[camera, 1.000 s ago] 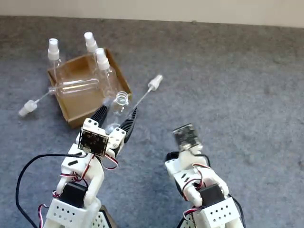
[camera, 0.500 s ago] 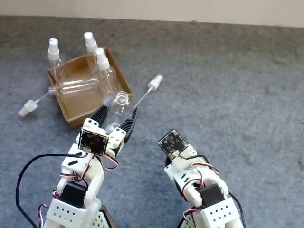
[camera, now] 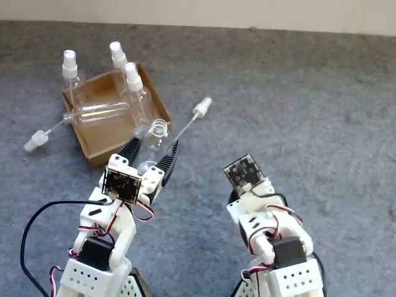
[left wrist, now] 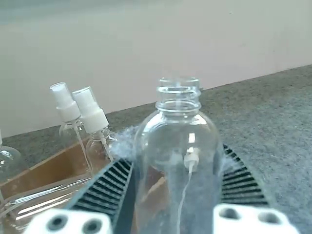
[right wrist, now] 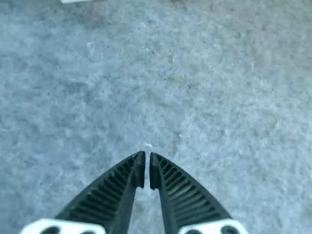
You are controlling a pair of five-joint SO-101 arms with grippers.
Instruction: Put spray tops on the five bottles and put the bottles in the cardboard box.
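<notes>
White spray top with long tube (camera: 201, 108) lies on the grey carpeted table (camera: 309, 93), right of the brown cardboard box (camera: 102, 133). At the box's near corner, left gripper (camera: 153, 146) grasps an upright clear uncapped bottle (left wrist: 178, 146), its base hidden between the fingers; right gripper (right wrist: 147, 157) is pinched together, empty. Box holds three capped upright bottles (camera: 133, 83) and one lying clear bottle (camera: 96, 113).

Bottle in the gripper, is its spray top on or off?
Off. The bottle in the left gripper has a bare, open neck.
</notes>
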